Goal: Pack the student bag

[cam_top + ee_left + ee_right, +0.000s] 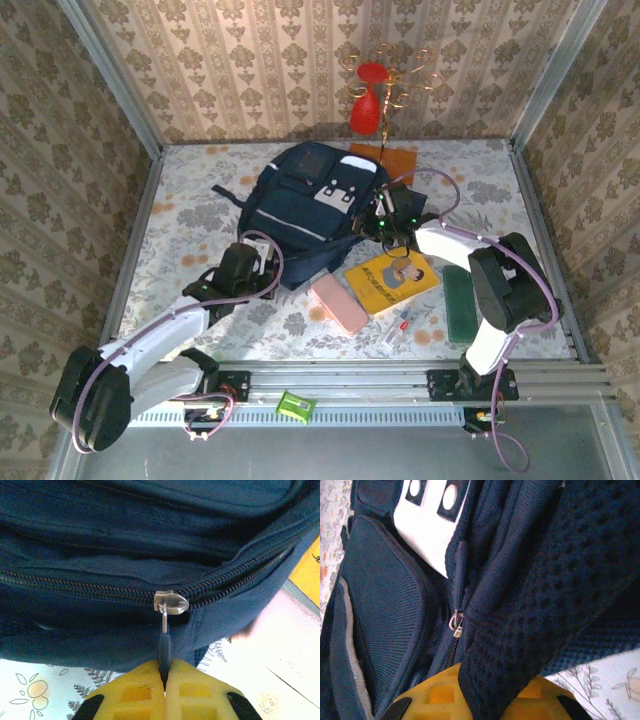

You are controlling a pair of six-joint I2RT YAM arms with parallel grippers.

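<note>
Closest to the arm bases, a small green boxy object (pixel 295 405) sits on the front rail. Beyond it, on the floral-patterned surface (pixel 190 200), a pink oblong pencil case (pixel 340 303) and a yellow paperback book (pixel 392 280) lie within reach, apparently waiting to be packed. Further back the left arm stretches low and forward. Its left gripper (pixel 164 672) is pinched tight on the dark pull tab (pixel 164 645) of a silver zip slider (pixel 171 602), seemingly to open a compartment of the student bag (pixel 310 200), a large navy fabric backpack lying flat mid-surface. The right arm folds inward, and its right gripper (pixel 480 700) is clamped on a fold of black mesh padding (pixel 560 580), probably to brace the bag against the zip's pull.
</note>
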